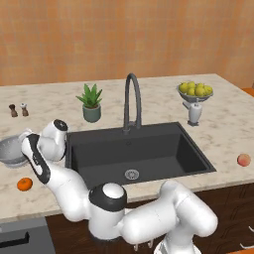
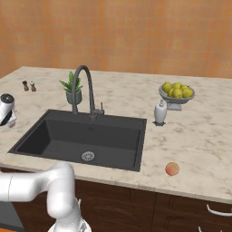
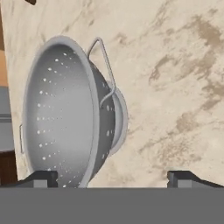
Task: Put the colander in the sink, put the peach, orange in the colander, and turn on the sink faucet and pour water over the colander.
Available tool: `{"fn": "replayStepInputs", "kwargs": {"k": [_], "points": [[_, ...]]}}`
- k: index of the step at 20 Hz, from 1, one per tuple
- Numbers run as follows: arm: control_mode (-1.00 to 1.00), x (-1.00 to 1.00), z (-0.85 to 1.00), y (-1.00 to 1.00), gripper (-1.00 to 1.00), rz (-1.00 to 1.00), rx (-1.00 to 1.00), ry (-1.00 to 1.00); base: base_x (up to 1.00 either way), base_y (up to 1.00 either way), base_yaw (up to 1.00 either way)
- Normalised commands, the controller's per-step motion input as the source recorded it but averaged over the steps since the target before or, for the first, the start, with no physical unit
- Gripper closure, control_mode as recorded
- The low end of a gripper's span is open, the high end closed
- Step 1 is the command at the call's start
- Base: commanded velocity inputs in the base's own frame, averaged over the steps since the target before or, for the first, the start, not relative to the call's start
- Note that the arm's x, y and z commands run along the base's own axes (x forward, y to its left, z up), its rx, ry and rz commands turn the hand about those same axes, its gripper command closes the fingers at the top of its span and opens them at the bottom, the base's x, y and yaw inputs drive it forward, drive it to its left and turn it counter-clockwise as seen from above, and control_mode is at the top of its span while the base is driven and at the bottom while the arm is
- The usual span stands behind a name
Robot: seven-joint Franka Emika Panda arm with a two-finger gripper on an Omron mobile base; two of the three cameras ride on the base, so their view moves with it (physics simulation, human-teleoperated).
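Two dark fingertips (image 3: 41, 178) of the claw (image 3: 111, 178) stand wide apart, released, grasping nothing, just above the colander (image 3: 65, 113). The colander rests on the marble surface (image 1: 163, 96) left of the sink (image 1: 134, 151), beside the robot's wrist. The orange (image 1: 24, 184) lies on the surface nearer than the colander, at the left. The peach (image 1: 243, 159) lies on the surface right of the sink, well apart from both. The sink faucet (image 1: 132, 101) rises at the sink's far rim.
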Motion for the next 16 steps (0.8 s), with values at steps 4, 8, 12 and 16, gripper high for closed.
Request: {"fn": "replayStepInputs", "kwargs": {"k": [4, 8, 12, 16], "points": [[-1.0, 0.36, -0.18, 0.34, -1.0, 0.0, -0.07, 0.1, 0.0, 0.0, 0.0], [-1.0, 0.4, -0.25, 0.26, -1.0, 0.0, -0.04, 0.1, 0.0, 0.0, 0.0], [-1.0, 0.38, -0.1, 0.19, -1.0, 0.0, 0.0, 0.12, 0.0, 0.0, 0.0], [-1.0, 0.01, -0.29, 0.11, 1.0, 0.0, -0.05, 0.27, 0.0, 0.0, 0.0]]}}
